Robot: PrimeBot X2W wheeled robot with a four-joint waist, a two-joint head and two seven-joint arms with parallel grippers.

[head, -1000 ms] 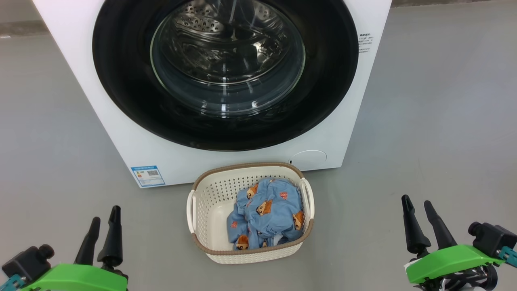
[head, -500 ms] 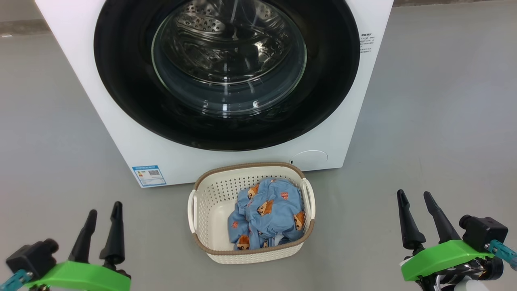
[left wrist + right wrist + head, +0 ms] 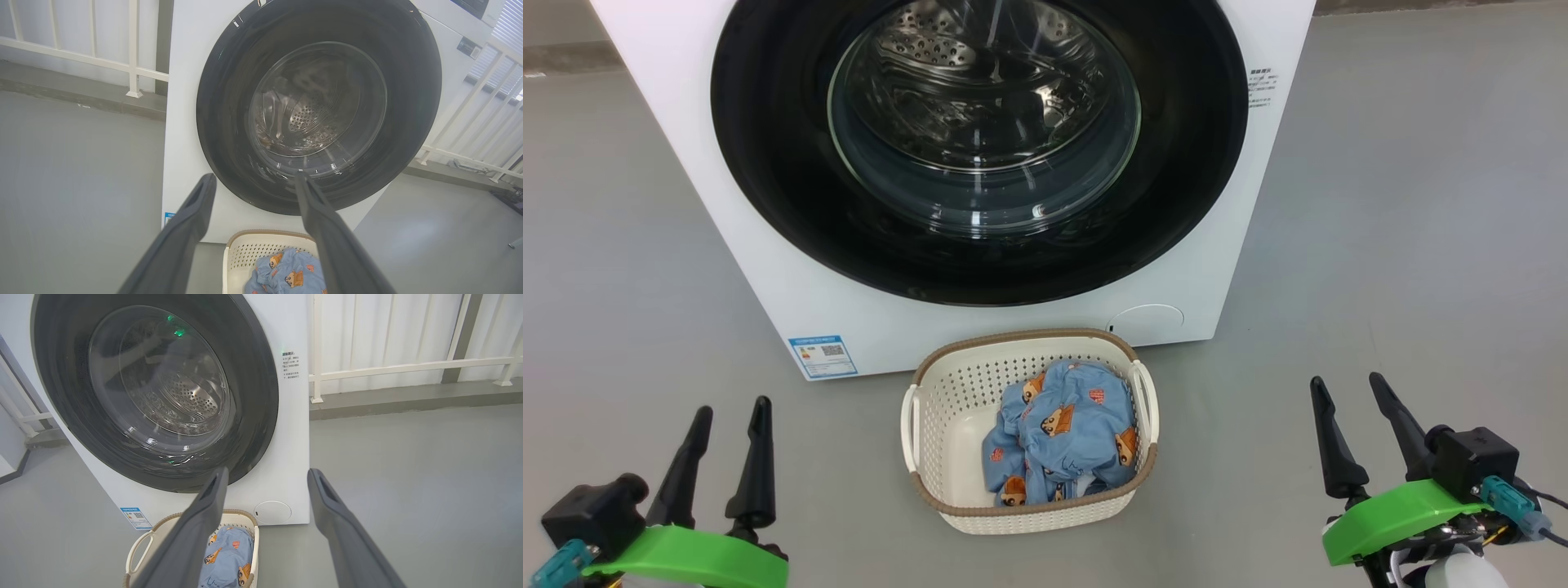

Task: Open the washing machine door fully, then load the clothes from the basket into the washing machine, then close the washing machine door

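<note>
The white washing machine stands ahead with its black-rimmed round door shut flat against the front; the steel drum shows through the glass. On the floor just before it sits the cream basket holding the light blue clothes. My left gripper hovers open at lower left, well left of the basket. At lower right, my right gripper is open too, with nothing between its fingers. The left wrist view shows the door and basket; the right wrist view shows the door and clothes.
Grey floor spreads on both sides of the machine. A white railing and low kerb run behind it. A blue label and round filter cap sit low on the machine's front.
Both grippers have shifted slightly: the right one moved up and left in the head view, the left one turned a little. Door, basket and clothes stay put.
</note>
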